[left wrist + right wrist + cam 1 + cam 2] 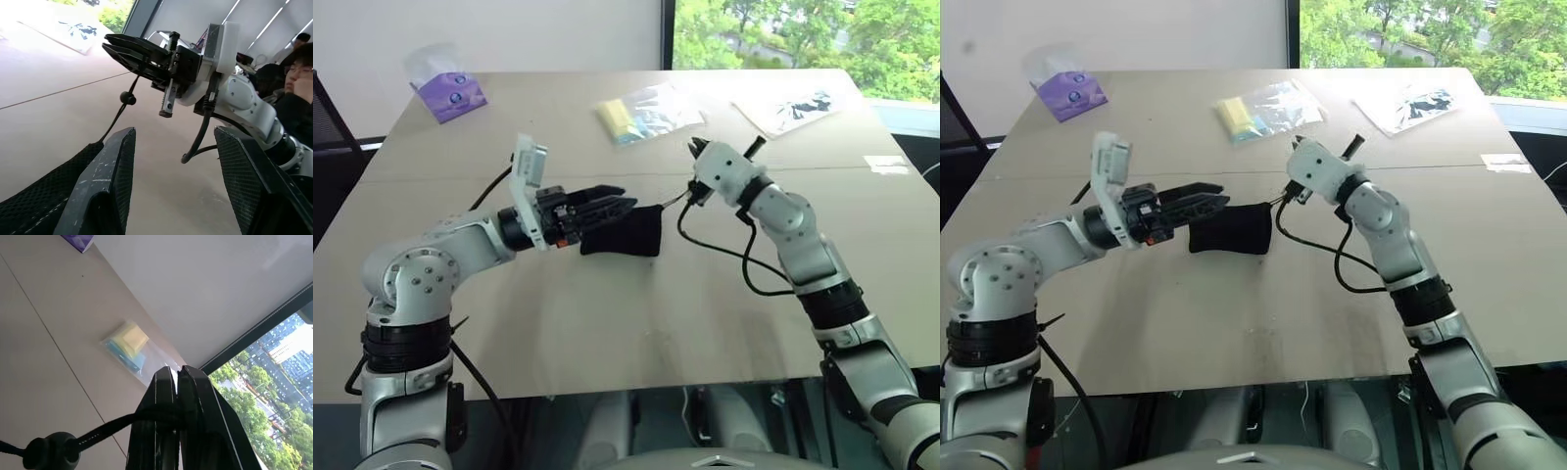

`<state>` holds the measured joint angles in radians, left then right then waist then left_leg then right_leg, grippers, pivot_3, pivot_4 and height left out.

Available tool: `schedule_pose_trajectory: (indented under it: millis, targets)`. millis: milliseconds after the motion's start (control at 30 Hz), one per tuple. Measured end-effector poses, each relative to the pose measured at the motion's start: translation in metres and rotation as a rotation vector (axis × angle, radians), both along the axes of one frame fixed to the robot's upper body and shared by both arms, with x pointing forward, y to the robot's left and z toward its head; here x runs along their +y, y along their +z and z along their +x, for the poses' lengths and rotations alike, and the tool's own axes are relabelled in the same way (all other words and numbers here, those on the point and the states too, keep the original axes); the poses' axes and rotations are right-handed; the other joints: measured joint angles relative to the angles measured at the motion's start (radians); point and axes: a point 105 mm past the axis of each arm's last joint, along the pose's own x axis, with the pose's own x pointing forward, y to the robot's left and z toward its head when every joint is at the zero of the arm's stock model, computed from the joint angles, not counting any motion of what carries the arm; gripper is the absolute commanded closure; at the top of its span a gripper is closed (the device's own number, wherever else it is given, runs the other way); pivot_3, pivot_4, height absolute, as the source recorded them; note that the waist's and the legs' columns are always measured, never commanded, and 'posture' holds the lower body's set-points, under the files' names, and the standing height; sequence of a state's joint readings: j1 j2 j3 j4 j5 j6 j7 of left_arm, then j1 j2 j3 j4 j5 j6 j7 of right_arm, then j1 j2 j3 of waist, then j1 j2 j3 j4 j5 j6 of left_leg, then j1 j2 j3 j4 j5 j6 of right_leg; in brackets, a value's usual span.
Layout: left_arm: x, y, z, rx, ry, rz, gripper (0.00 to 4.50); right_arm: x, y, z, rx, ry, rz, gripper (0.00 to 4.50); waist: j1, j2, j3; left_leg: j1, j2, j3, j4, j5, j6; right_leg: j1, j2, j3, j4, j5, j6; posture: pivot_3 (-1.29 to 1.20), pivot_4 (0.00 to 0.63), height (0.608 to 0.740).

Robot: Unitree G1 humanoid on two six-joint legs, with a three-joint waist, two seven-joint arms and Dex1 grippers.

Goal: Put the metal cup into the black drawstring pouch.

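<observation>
Now the soft black drawstring pouch (pixel 625 232) rests mid-table, its cord (pixel 105 430) pinched by the right gripper (pixel 128 49); left gripper (pixel 612 206) spread beside it, bare tabletop (pixel 636 323) nearer.

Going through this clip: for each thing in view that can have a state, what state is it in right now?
black drawstring pouch: resting on the table, full-looking, contents hidden.
drawstring cord: pinched in the right gripper, bead on it.
right gripper: shut on the cord.
left gripper: fingers apart, beside the pouch.
clear plastic bag: lying flat on the table, yellow and blue items inside.
purple tissue pack: tissue sticking up.
</observation>
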<state>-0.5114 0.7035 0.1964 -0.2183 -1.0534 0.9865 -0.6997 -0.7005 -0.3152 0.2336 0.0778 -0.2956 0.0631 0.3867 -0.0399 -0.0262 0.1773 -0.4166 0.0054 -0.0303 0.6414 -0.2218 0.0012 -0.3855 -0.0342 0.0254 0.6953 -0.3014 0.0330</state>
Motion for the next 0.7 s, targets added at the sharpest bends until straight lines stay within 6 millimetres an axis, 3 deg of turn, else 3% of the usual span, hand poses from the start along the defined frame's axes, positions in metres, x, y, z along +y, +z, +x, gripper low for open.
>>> schedule_pose_trajectory:
  millis: [167,400,567,667,700]
  targets:
    - [-0.016,0.014,0.014,-0.14,0.004,0.066,1.9,0.001,0.022,-0.011,-0.052,0.02,-0.035,4.5,0.005,0.0,0.0,0.0,-0.001,0.0,0.0,0.0,0.0,0.0,0.001,-0.001,0.0,0.0,0.0,0.0,0.15,0.74]
    - [-0.065,-0.005,0.038,-0.237,-0.047,0.141,1.9,0.018,0.032,-0.028,-0.067,0.095,-0.136,4.5,0.007,0.0,0.0,-0.001,-0.001,0.0,0.001,0.0,0.0,0.0,0.003,-0.002,0.0,0.0,0.0,0.0,0.15,0.74]
    - [-0.087,-0.005,0.048,-0.268,-0.079,0.115,1.9,0.024,0.037,-0.034,-0.072,0.11,-0.164,4.5,0.003,0.0,0.0,-0.001,-0.001,0.0,0.001,0.0,0.0,0.0,0.003,-0.002,0.0,0.0,0.0,0.0,0.15,0.74]
    - [-0.088,-0.008,0.052,-0.267,-0.089,0.114,2.65,0.023,0.037,-0.033,-0.063,0.097,-0.164,4.5,0.002,0.0,0.0,-0.001,-0.001,0.0,0.001,0.0,0.0,0.0,0.003,-0.003,0.0,0.0,0.0,0.0,0.15,0.74]
    - [-0.089,-0.01,0.052,-0.261,-0.1,0.112,3.09,0.022,0.037,-0.032,-0.059,0.091,-0.164,4.5,0.003,0.0,0.0,-0.001,-0.001,0.0,0.002,0.0,0.0,0.0,0.003,-0.003,0.0,0.0,0.0,0.0,0.15,0.74]
